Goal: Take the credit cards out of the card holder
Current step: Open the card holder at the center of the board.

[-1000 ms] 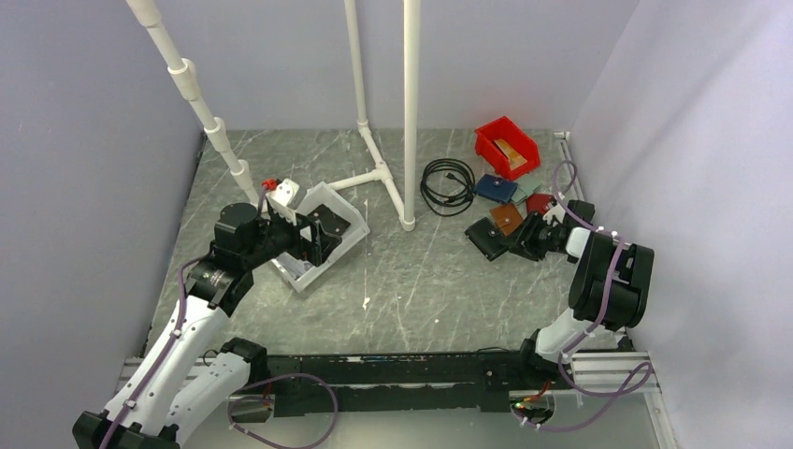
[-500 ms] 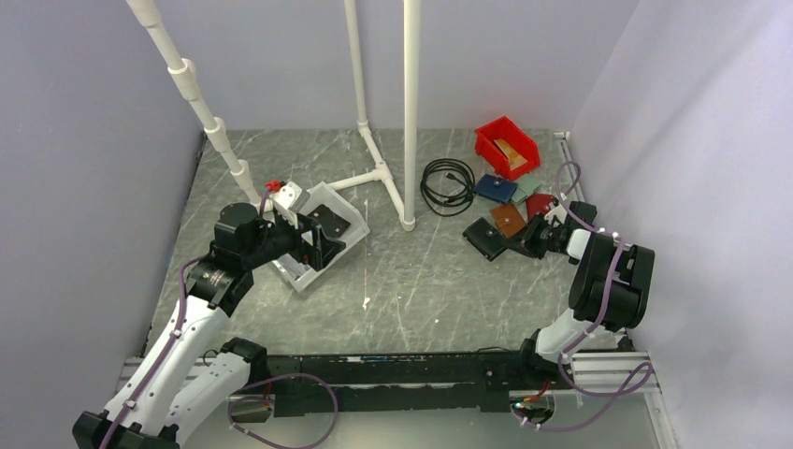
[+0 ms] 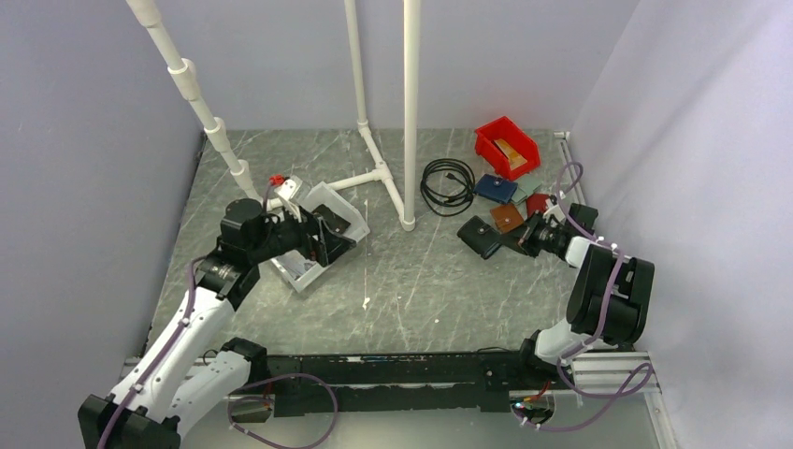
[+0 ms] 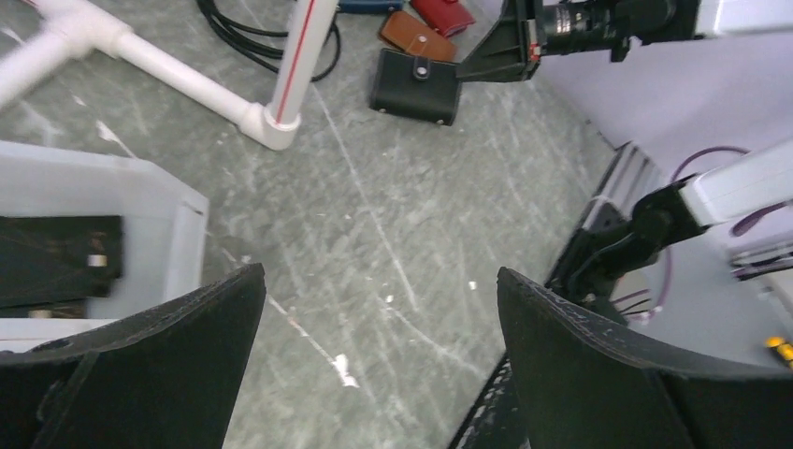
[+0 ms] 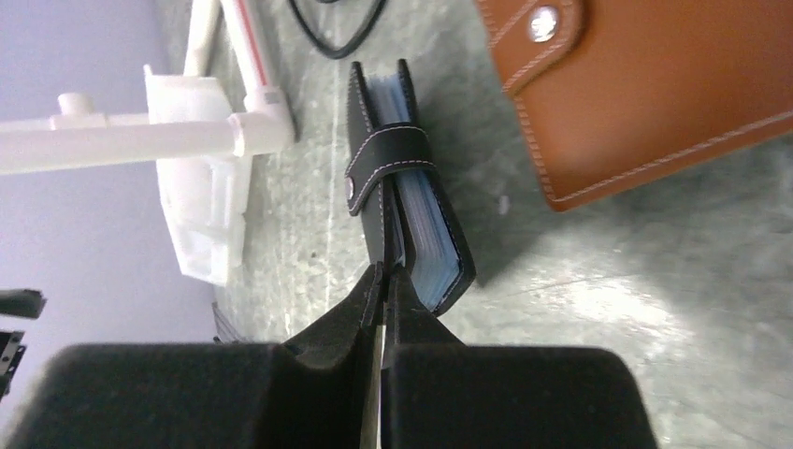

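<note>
A black folding card holder (image 5: 372, 103) is being gripped at its near end by the right pincer (image 5: 382, 281). The pincer's 2 dark fingers are being pressed together on what appears to be only 1 cover. The holder is being held on the right side of the grey marbled worktop (image 3: 411, 281), just beside a tan stitched leather wallet (image 5: 655, 84). It seems to be tipped up on 1 long edge, with its open side turned toward the wrist camera.

Its long axis is being lined up with the pincer's fingers, and its far end is being pointed toward the foot of the white plastic pipe stand (image 5: 252, 131). Its snap face is being turned toward the left arm. The narrow black snap strap (image 5: 391, 154) is not yet undone. Only pale blue sleeve edges (image 5: 425, 234) are being shown between the covers, and no credit cards can be made out.

The left pincer (image 4: 381, 276) is being held wide open and empty, well apart from the holder and beside the white plastic tray (image 4: 112, 178).

Several risks are being run:
- With so thin a hold on 1 cover, the holder could slip free or topple against the tan wallet.
- With the strap fastened, pulling on the holder would only drag the whole case, and nothing would be released.
- With no second hold on the case, the snap is likely to resist.
</note>
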### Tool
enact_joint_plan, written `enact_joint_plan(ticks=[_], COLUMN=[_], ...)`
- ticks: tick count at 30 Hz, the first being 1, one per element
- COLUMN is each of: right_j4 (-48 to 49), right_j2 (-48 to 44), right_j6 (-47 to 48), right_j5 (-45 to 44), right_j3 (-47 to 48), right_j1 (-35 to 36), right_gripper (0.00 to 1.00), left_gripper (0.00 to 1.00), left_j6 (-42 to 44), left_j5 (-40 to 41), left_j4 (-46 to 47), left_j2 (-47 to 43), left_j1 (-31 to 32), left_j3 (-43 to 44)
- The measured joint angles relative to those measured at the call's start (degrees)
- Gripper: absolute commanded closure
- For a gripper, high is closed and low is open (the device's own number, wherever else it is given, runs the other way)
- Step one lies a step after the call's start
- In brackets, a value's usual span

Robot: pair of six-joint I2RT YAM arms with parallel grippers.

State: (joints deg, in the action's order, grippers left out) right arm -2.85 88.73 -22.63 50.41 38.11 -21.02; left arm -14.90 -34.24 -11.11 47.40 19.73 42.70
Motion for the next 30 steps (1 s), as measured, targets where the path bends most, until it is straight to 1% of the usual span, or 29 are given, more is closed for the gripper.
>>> enact_joint_plan(ticks=[3, 4, 8, 13, 17, 20, 23, 27, 30], right_j4=[1.16, 1.73, 2.97, 2.93, 2.91, 2.91, 3.02, 3.17, 3.41], right_j2=[-1.64, -2.32, -4.37, -5.25, -6.62, -7.91, -9.03, -9.46, -9.57], right_j6=[-1.05, -1.44, -2.08, -1.88, -1.29, -0.59, 0.11, 0.87, 1.22], right_j5=[1.68, 2.29, 4.17, 5.75, 6.95, 8.00, 8.87, 10.08, 10.25], right_j3=[-0.50, -0.59, -0.66, -0.66, -0.66, -0.66, -0.90, -1.55, -2.19], right_j1=[1.55, 2.60, 7.19, 12.81, 17.18, 19.82, 22.86, 26.71, 28.94], right_gripper=[1.00, 1.00, 1.00, 1.00, 1.00, 1.00, 1.00, 1.00, 1.00], left_gripper=[0.01, 0.01, 0.01, 0.01, 0.01, 0.01, 0.01, 0.01, 0.01], left_j6=[-6.40, -8.96, -16.52, -22.25, -22.27, -20.68, -18.80, -17.11, -16.46], left_j5=[-0.44, -0.07, 3.13, 10.27, 17.33, 21.46, 24.52, 27.02, 27.74], left_j4=[4.52, 6.29, 11.47, 19.08, 23.63, 25.20, 28.00, 36.35, 39.54], left_j2=[0.50, 0.50, 0.46, 1.90, 8.33, 13.07, 15.78, 17.38, 18.67], left_j1=[1.33, 2.69, 9.86, 19.76, 27.47, 31.10, 32.33, 32.35, 32.37], left_j3=[-2.69, -4.13, -9.05, -14.03, -14.60, -14.60, -15.17, -19.23, -21.49])
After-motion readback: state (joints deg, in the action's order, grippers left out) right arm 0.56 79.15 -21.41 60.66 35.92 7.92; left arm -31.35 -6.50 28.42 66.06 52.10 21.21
